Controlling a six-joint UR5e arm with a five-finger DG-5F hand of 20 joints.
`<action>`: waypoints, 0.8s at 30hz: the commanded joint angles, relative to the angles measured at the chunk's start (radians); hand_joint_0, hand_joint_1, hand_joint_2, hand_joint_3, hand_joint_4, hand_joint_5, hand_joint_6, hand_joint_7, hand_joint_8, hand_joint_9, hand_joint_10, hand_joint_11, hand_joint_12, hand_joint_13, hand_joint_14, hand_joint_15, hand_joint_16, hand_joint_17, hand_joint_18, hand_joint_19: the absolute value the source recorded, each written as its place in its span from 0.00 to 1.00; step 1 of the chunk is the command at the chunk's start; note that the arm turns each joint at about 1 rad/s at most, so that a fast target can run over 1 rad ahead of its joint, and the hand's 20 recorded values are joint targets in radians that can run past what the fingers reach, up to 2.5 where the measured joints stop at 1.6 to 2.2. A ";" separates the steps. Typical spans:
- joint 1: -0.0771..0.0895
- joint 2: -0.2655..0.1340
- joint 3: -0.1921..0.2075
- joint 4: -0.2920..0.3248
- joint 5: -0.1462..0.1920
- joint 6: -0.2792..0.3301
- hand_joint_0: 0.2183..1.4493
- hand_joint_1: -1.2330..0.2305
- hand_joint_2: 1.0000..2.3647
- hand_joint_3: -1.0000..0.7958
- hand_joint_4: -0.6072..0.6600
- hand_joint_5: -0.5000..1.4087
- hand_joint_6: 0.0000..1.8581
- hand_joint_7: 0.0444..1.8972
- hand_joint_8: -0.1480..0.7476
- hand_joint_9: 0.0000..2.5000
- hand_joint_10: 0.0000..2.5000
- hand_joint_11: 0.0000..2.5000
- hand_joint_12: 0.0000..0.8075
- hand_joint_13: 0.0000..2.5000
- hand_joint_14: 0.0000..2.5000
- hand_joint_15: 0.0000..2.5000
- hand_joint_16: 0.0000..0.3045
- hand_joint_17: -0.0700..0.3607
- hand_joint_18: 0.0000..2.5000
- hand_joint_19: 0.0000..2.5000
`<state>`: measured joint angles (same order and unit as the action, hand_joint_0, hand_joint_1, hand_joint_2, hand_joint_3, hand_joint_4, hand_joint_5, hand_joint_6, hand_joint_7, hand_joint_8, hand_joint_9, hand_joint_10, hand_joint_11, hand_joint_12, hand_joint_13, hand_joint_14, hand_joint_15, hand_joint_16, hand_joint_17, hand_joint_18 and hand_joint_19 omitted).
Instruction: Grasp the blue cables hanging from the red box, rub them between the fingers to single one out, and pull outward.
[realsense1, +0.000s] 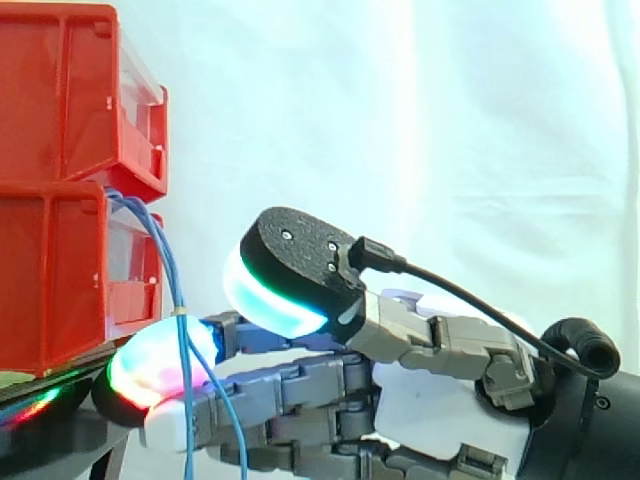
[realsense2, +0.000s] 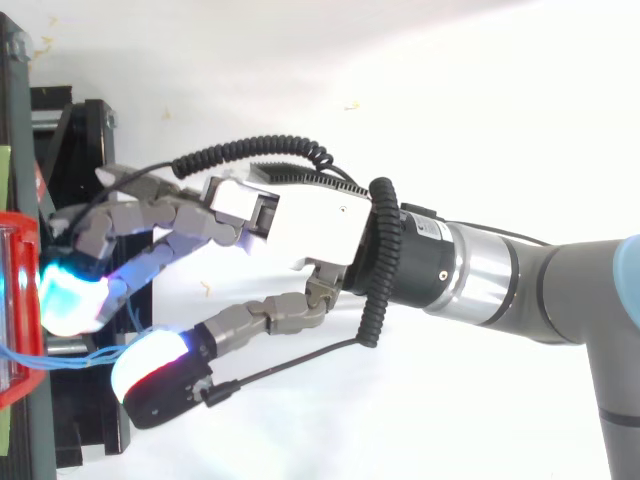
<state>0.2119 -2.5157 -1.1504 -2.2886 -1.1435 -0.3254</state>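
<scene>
The blue cables (realsense1: 175, 285) are hanging down from the red box (realsense1: 70, 270) - running upright between thumb and fingers of the hand (realsense2: 310, 225), which is hovering spread, not pinching them.

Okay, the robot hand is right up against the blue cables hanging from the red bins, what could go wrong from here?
1. The thin blue cables hang bunched together, so the robot hand may well close on several rather than one.
2. They lie across a glowing fingertip with the thumb apart, so closing might nudge them aside.
3. The fingertips are close to the stacked red plastic bins and could bump them.
</scene>
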 joint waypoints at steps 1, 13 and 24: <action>0.017 -0.009 0.000 0.047 0.137 -0.067 0.27 0.36 0.00 0.31 0.67 0.19 0.27 0.47 0.42 0.26 0.00 0.09 0.41 0.12 0.00 0.06 0.17 0.44 0.00 0.00; 0.058 -0.009 -0.037 0.074 0.231 -0.058 0.28 0.37 0.00 0.31 0.68 0.20 0.27 0.48 0.42 0.28 0.00 0.11 0.41 0.16 0.00 0.08 0.17 0.43 0.04 0.02; 0.075 -0.009 -0.069 0.041 0.211 0.009 0.27 0.38 0.00 0.31 0.68 0.20 0.27 0.49 0.42 0.29 0.00 0.12 0.42 0.17 0.00 0.10 0.17 0.43 0.05 0.04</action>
<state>0.2840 -2.5252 -1.2187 -2.2173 -0.9189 -0.3398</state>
